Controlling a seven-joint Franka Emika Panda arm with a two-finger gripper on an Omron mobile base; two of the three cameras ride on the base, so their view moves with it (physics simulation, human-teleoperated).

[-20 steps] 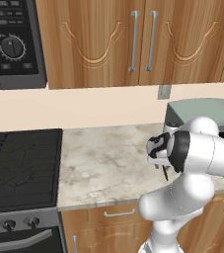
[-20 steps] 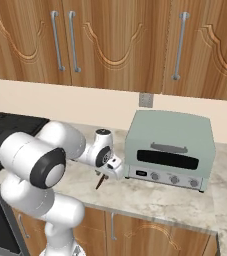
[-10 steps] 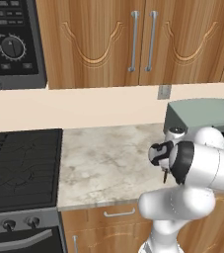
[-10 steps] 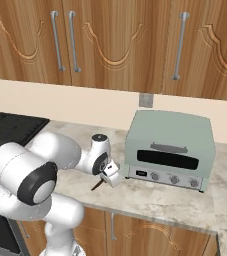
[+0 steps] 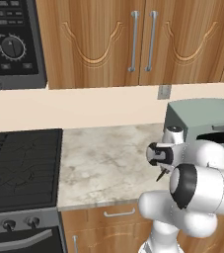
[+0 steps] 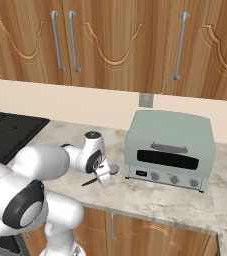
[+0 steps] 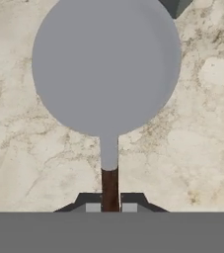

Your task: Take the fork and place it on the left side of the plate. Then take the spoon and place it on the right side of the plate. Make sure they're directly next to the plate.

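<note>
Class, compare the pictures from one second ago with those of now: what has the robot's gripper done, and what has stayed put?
The gripper has turned and moved a little to the left over the marble counter, to the left of the toaster oven, still clamping the spoon by its dark handle; the round grey bowl sticks out beyond the fingertips. The toaster oven, the stove and the cabinets stayed where they were.

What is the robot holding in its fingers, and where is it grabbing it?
The spoon, pinched by its dark brown handle between the two fingers; its grey bowl sticks out above the marble counter.
</note>
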